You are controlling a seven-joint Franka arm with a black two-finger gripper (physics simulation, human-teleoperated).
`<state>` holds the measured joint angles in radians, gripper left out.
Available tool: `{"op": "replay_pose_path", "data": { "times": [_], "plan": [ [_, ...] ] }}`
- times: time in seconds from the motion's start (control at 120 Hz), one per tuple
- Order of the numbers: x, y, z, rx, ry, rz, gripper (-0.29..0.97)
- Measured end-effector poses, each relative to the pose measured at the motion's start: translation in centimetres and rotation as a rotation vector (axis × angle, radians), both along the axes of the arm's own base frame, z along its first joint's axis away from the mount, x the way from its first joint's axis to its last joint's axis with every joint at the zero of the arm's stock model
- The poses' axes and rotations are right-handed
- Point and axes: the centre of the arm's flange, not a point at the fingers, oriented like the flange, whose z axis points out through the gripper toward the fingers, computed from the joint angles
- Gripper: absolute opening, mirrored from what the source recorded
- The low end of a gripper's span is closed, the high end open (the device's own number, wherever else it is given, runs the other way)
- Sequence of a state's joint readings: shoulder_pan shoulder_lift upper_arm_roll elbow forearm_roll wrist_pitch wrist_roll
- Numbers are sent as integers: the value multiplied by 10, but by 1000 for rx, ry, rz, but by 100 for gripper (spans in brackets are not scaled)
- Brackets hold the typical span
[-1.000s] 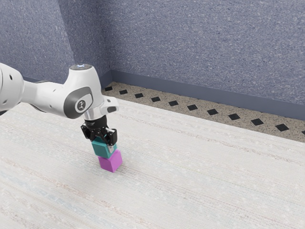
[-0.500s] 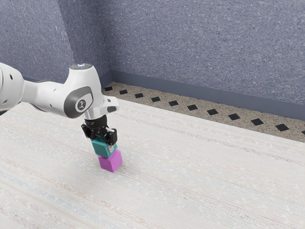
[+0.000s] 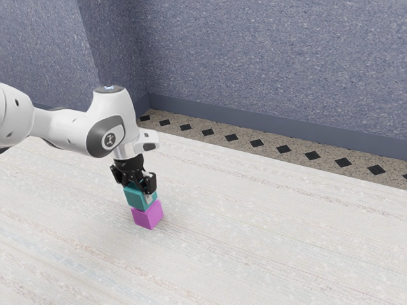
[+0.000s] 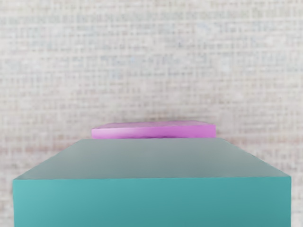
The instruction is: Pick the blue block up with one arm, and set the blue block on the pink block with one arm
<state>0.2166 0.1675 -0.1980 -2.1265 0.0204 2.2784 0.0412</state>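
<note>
The blue block (image 3: 137,199) sat on the pink block (image 3: 147,216) under my claw (image 3: 142,187), whose grip I could not tell; I judged a gentle release and straight lift best.

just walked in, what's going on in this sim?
The arm has its gripper down at the blue block, which looks to be resting on top of the pink block on the table. In the wrist view the blue block is right under the hand, with the pink one's edge beyond it. The stack looks made; I can't tell whether it has been released.
</note>
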Motion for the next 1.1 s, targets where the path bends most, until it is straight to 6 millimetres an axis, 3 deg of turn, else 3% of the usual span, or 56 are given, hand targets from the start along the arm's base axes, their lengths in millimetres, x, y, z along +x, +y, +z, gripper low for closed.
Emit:
{"op": "replay_pose_path", "data": {
  "times": [0.233,0.467,0.733,0.85,0.875,0.9,0.967,1.1],
  "plan": [
    [0,-1,-3,-4,4,-11,39],
    [0,-3,4,-6,-9,-23,58],
    [-24,-49,167,47,-287,-42,65],
    [-23,-95,287,-23,-380,118,66],
    [-26,-91,308,-39,-377,184,66],
    [-29,-75,323,-47,-363,266,66],
    [-39,-40,338,-49,-296,460,67],
    [-52,-28,318,-27,-124,711,67]
  ]
}}
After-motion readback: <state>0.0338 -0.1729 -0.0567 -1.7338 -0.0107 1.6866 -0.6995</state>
